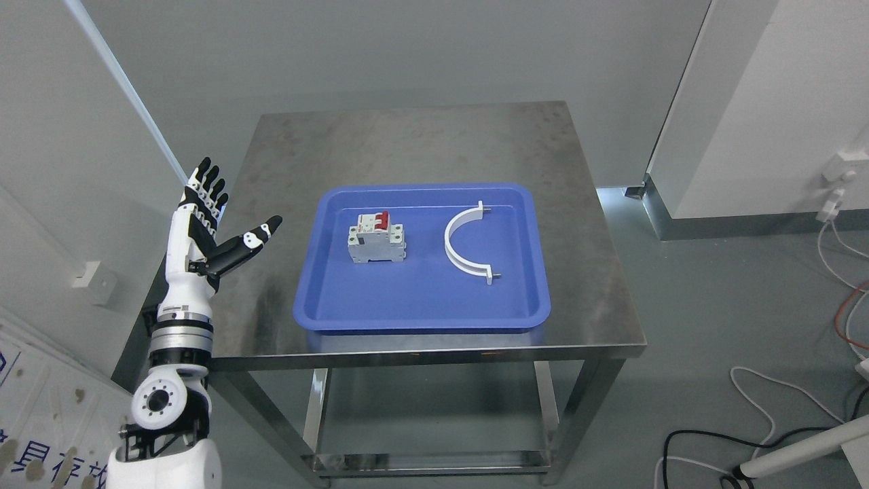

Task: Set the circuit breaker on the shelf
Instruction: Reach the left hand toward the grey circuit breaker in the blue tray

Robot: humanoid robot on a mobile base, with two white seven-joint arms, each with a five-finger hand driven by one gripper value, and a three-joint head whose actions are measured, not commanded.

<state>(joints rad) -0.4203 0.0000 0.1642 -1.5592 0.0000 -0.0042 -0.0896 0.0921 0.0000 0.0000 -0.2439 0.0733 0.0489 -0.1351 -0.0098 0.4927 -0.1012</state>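
Left hand raised beside steel worktop; breaker in tray.

Left hand (214,227) up at the worktop's (421,146) left edge, fingers close together, thumb pointing toward the tray, holding nothing. Blue tray (421,316) centred on the worktop. Circuit breaker (376,239), grey-white with red switches, stands in the tray's left half. White half-ring clamp (465,244) lies in the right half, well apart from the breaker.

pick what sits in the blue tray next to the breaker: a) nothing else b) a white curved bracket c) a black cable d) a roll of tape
b: in the blue tray, a white curved bracket lies to the right of the breaker, apart from it, with no cable or tape inside.
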